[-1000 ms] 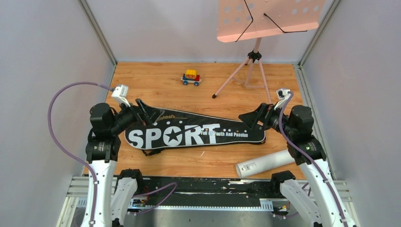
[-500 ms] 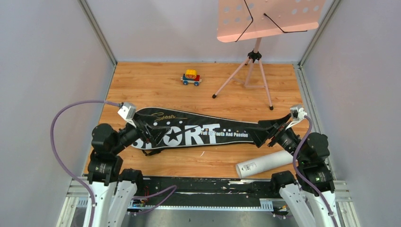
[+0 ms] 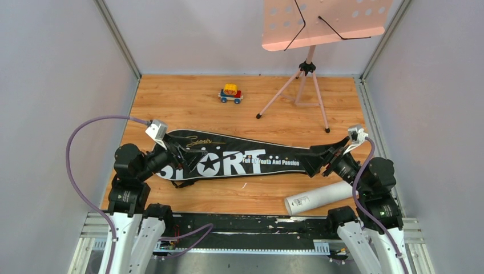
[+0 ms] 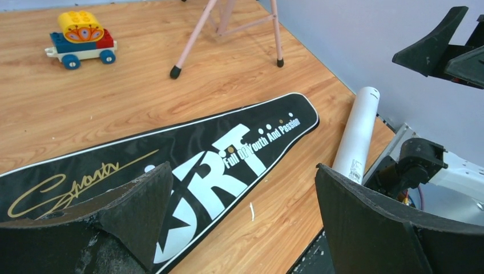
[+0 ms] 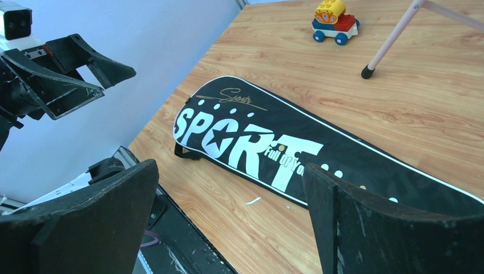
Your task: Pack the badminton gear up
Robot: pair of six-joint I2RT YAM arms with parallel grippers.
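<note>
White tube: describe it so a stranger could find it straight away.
Start at the long black SPORT bag across the wooden table. Toward the near edge, by its narrow right end, lies the white tube, the only plain cylinder there.

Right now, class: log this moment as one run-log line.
bag flat on table | tube on table, outside bag | left gripper open, over bag's wide end | right gripper open, at bag's narrow end

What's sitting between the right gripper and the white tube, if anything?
Nothing visible. The right gripper, open, hangs by the narrow end of the black bag; the white tube lies just beside that end, toward the near edge. The toy car and music stand sit far back.
</note>
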